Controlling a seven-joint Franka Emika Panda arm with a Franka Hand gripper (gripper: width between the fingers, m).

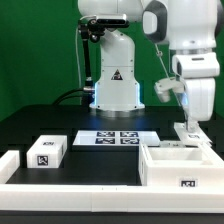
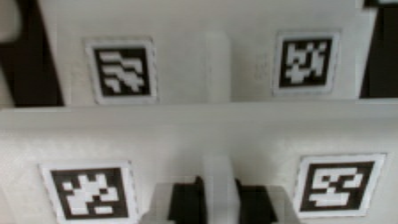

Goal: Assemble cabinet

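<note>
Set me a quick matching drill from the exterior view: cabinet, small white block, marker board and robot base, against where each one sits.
Things:
1. cabinet
2. small white block
3. marker board
4. robot base

Places:
A. exterior view's left, near the front
B. centre, at the back
C. flat on the table, centre
D. exterior view's right, at the front

Pairs: 1-D, 2-A, 3-C, 4-B.

1. A black triangular warning sign [image 1: 117, 74] sits on the white robot base [image 1: 116, 92]; its symbol is too small to read.
2. Black-and-white square tags, patterns rather than letters, mark the marker board [image 1: 114, 131], a small white block [image 1: 45, 153] and the cabinet [image 1: 165, 168].
3. The wrist view shows four such tags on white plastic.
4. No words or numbers are legible.
</note>
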